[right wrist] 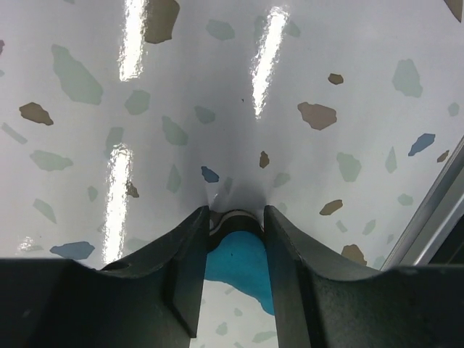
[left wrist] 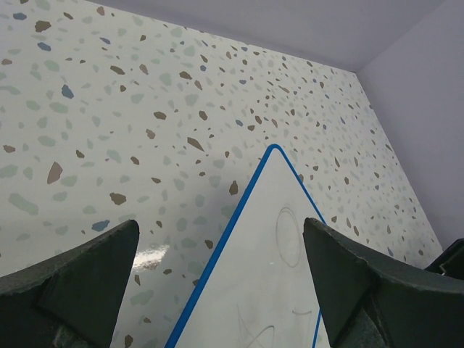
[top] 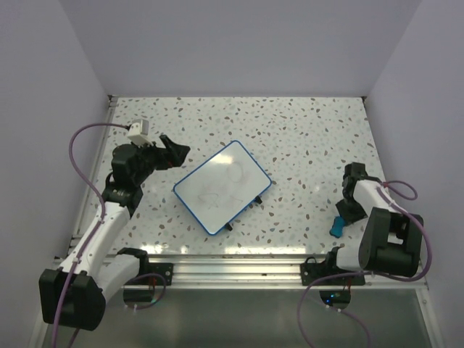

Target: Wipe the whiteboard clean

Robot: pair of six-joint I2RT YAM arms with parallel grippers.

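Observation:
The whiteboard (top: 223, 187) lies tilted in the middle of the speckled table, white with a thin blue rim and faint grey scribbles. My left gripper (top: 176, 150) hovers just off its upper-left corner, open and holding nothing. In the left wrist view the whiteboard (left wrist: 268, 275) shows between the wide-apart fingers of that gripper (left wrist: 220, 225). At the right, near the front rail, my right gripper (top: 341, 216) points down at the small blue eraser (top: 336, 227). The right wrist view shows the right gripper (right wrist: 235, 212) with both fingers pressed against the sides of the eraser (right wrist: 239, 261).
A metal rail (top: 239, 255) runs along the table's near edge, close to the eraser. White walls enclose the table on the left, back and right. The left arm's purple cable (top: 78, 156) loops near the left wall.

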